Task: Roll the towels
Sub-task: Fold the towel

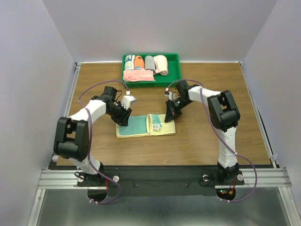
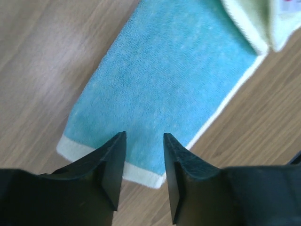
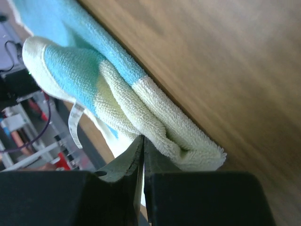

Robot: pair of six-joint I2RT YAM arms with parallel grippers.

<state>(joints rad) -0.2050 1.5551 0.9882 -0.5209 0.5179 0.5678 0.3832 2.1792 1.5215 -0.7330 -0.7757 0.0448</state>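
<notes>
A teal towel [image 1: 138,126] with pale yellow edges lies on the wooden table. Its left half is flat, and its right end is folded over into a pale yellow bundle [image 1: 161,124]. My left gripper [image 1: 124,118] hovers over the towel's left end [image 2: 164,70], open, with nothing between its fingers [image 2: 144,135]. My right gripper [image 1: 169,115] is at the far right corner of the bundle. Its jaws [image 3: 143,137] are pressed together, and a crease of the yellow cloth [image 3: 155,117] runs into their tips. A white label [image 3: 74,125] hangs from the fold.
A green tray [image 1: 176,70] stands at the back of the table. It holds rolled towels in orange, grey and peach [image 1: 161,64], and a pink folded cloth [image 1: 138,75]. White walls enclose the table on both sides.
</notes>
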